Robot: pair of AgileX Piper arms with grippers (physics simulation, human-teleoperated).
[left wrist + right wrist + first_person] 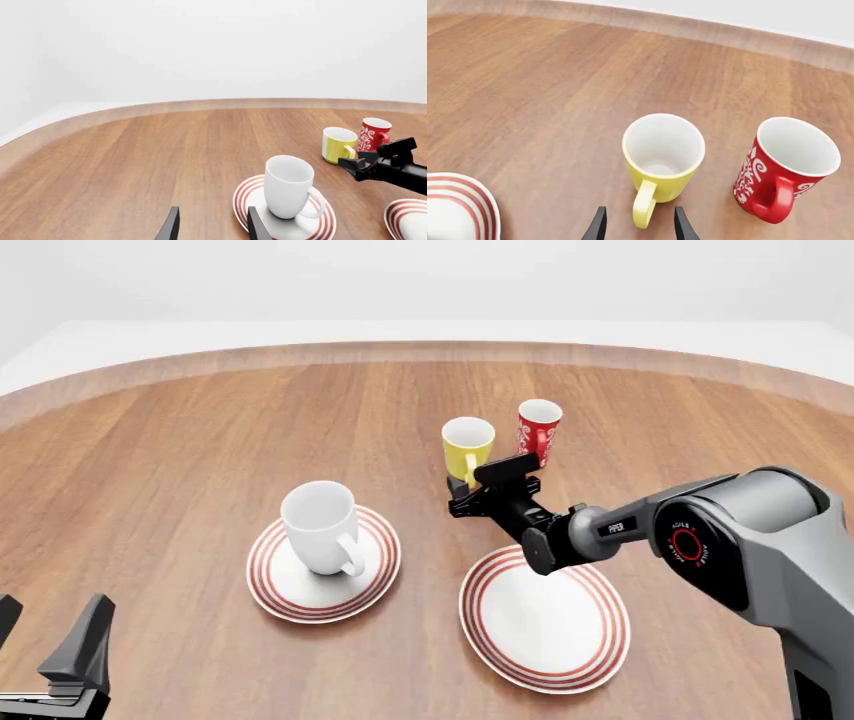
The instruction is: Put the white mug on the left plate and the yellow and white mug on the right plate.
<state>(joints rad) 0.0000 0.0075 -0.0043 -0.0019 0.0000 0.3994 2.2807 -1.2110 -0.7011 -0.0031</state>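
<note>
The white mug (320, 525) stands upright on the left plate (274, 585), handle toward the near side; it also shows in the left wrist view as white mug (288, 186) on the left plate (248, 192). My left gripper (47, 635) is open and empty, well to the near left of it. The yellow and white mug (467, 447) stands on the table beyond the right plate (545, 618). My right gripper (487, 485) is open just in front of this mug. In the right wrist view the yellow and white mug (664, 155) has its handle between the fingertips (599, 222).
A red cup (539, 430) with white lettering stands right beside the yellow mug, on its right. The wooden table (187, 440) ends in a curved far edge. The right arm's black body (747, 530) reaches over the near right.
</note>
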